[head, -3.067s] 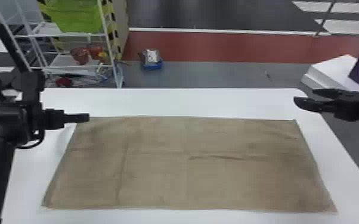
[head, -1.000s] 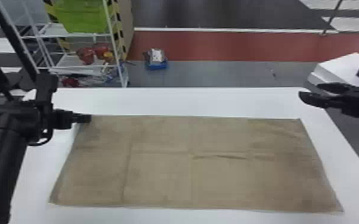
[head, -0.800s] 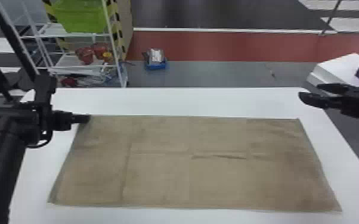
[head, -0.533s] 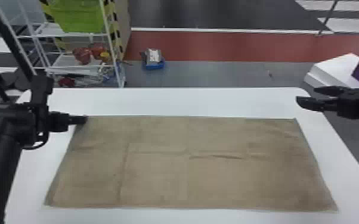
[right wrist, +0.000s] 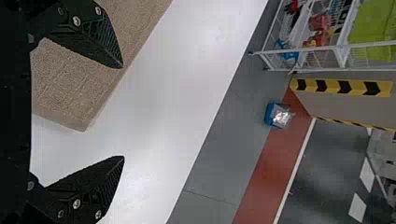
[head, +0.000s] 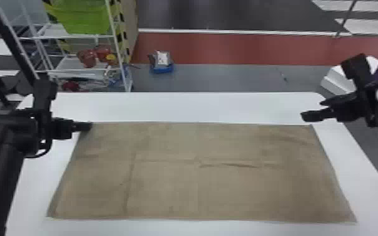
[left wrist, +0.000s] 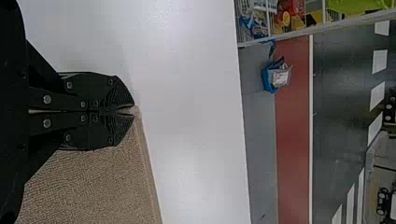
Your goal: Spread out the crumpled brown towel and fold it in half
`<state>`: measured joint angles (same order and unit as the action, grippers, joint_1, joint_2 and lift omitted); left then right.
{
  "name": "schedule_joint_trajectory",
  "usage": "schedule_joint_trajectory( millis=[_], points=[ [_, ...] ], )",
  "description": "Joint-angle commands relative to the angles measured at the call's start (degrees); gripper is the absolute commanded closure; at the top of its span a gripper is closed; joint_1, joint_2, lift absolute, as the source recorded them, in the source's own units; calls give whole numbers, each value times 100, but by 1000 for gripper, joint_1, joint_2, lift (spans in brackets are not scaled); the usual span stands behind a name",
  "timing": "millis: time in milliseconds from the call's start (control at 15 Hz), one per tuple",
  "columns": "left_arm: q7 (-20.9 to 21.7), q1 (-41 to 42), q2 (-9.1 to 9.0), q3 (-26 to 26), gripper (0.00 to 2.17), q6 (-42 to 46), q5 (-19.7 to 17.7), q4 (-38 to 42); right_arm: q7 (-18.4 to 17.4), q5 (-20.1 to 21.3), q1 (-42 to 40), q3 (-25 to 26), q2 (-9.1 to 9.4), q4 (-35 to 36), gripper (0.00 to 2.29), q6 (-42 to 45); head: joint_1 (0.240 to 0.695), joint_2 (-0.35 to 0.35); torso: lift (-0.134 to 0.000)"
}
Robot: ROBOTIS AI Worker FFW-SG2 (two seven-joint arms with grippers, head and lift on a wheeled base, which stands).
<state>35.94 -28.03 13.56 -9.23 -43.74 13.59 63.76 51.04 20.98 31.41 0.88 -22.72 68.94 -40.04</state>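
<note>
The brown towel [head: 223, 185] lies spread flat as a wide rectangle on the white table, with faint creases near its middle. My left gripper [head: 86, 126] is at the towel's far left corner; in the left wrist view, the left gripper [left wrist: 131, 111] is shut on that corner of the towel [left wrist: 98, 186]. At the far right corner, my right gripper [head: 315, 109] hangs just beyond the cloth. In the right wrist view, the right gripper [right wrist: 123, 112] stands open, one finger over the towel [right wrist: 74, 84] and the other over bare table, the corner lying between them.
The white table [head: 197, 106] extends beyond the towel on every side. Behind it on the floor are a white wire rack [head: 69, 67] with a green bin [head: 86, 18] and a small blue box [head: 161, 67]. A white stepped object [head: 336, 80] stands past the right edge.
My right gripper has turned and come slightly inward and lower, closer to the towel's far right corner. My left gripper stays at its corner, and the towel lies as before.
</note>
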Motion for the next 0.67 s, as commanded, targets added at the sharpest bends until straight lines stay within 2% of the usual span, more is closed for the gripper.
schedule_joint_trajectory(
  millis=[0, 200, 400, 600],
  points=[
    [1, 0, -3, 18, 1440, 1, 3, 5, -59, 257, 199, -316, 14, -328, 218, -281, 695, -21, -123],
    [-8, 9, -3, 27, 1440, 18, 3, 5, -59, 380, 313, -369, 31, -741, 282, -246, 695, -27, -123],
    [-8, 9, 6, 18, 1440, 36, 12, 5, 29, -156, 682, -255, -153, -1497, 286, 35, 695, -35, -123],
    [-25, 9, 15, 18, 1440, 71, 21, 5, 38, -165, 700, -220, -162, -1655, 289, 264, 695, -43, -123]
  ],
)
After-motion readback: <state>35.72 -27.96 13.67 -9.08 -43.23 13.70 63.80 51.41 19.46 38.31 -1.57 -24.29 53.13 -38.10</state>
